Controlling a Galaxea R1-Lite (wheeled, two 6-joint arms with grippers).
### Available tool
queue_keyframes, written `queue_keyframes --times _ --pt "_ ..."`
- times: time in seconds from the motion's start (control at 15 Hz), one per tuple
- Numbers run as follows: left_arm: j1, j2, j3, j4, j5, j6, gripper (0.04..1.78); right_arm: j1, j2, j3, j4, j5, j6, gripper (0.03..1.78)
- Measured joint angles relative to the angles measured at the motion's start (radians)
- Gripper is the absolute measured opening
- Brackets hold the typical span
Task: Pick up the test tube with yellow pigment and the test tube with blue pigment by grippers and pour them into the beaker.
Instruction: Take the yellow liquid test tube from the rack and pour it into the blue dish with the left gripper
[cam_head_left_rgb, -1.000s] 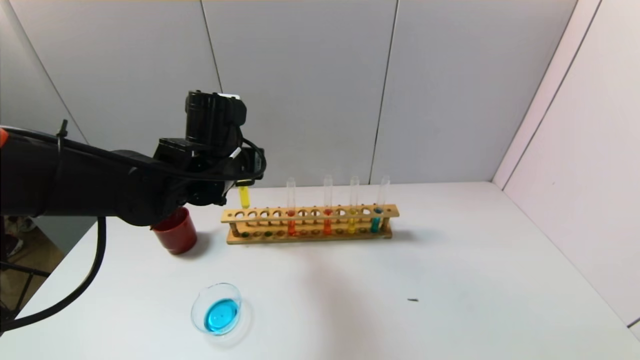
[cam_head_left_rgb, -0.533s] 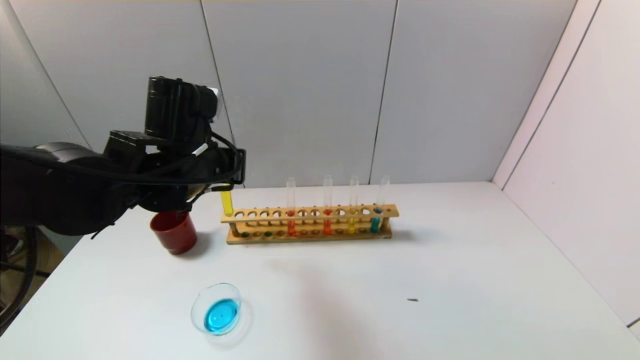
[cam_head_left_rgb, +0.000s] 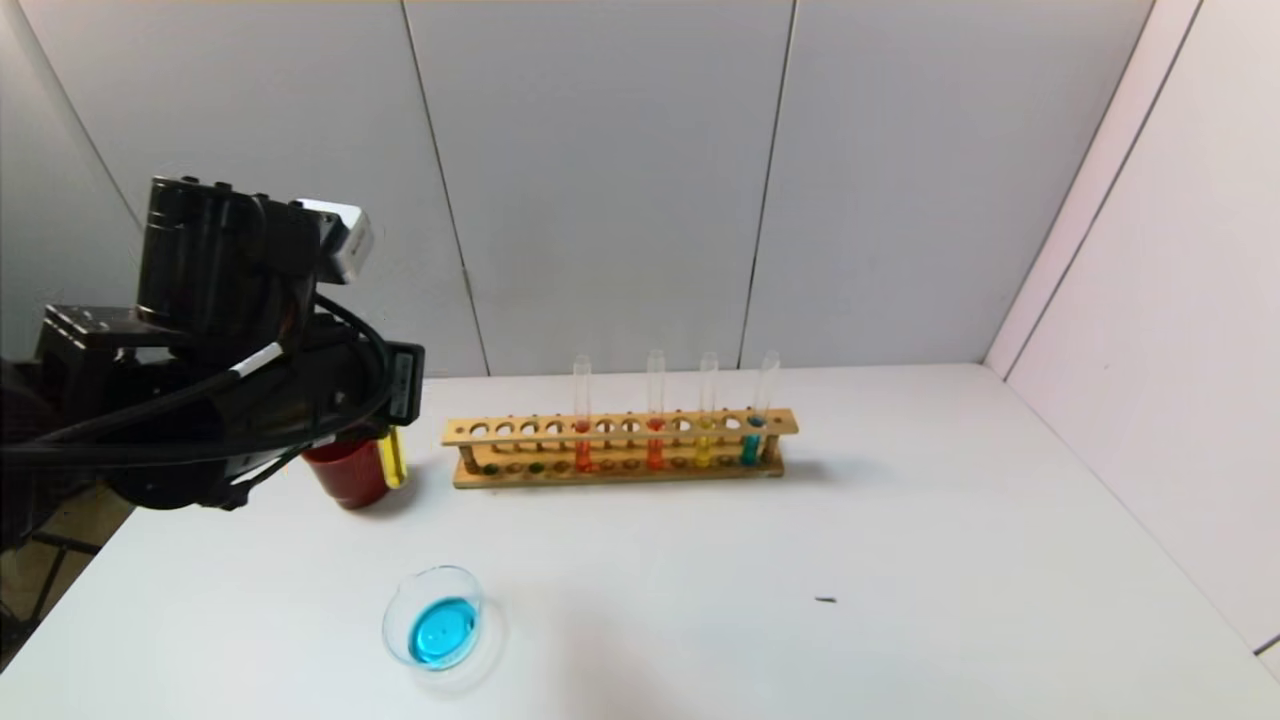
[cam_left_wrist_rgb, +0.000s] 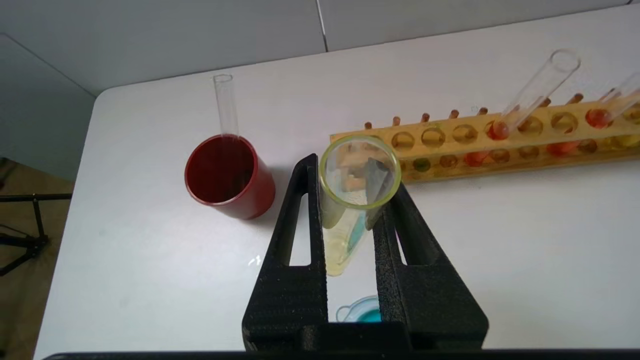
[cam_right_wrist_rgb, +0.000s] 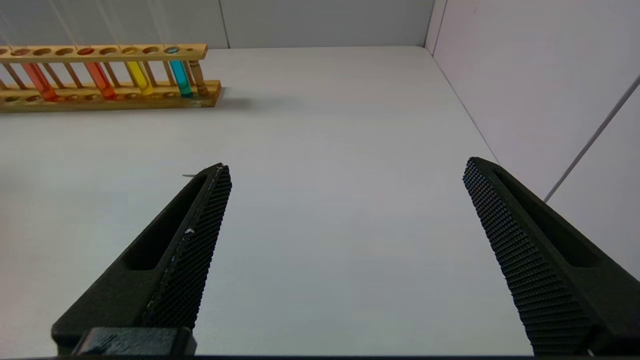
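- No brand, label or readable writing shows on any item.
- The left gripper (cam_left_wrist_rgb: 350, 210) is clenched on the test tube with yellow pigment (cam_left_wrist_rgb: 350, 210), the tube's open rim facing the wrist camera; in the head view its yellow lower part (cam_head_left_rgb: 396, 458) hangs just in front of the dark red cup (cam_head_left_rgb: 345, 472), left of the wooden rack (cam_head_left_rgb: 620, 445).
- The right gripper (cam_right_wrist_rgb: 345, 200) hovers with its fingers spread wide and nothing between them, above bare table well to the right of the rack.
- A tube with blue-green liquid (cam_head_left_rgb: 750, 445) stands upright at the rack's right end, beside a yellow one and two orange-red ones.
- The beaker (cam_head_left_rgb: 433, 630), low clear glass holding blue liquid, sits near the table's front edge, apart from cup and rack.
- An empty clear tube (cam_left_wrist_rgb: 225, 105) stands in the red cup.
- The white table (cam_head_left_rgb: 900, 560) is smooth and matte, open across its right half up to the pale side wall; a small dark speck (cam_head_left_rgb: 825, 600) lies there.
- The gripper fingers are black and finely textured.
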Motion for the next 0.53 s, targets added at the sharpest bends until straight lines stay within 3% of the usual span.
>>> queue_keyframes --times 0.53 --pt "0.022 -0.113 0.226 0.011 -0.048 0.081 0.32 0.000 0.000 0.000 0.000 0.000 0.000 1.70"
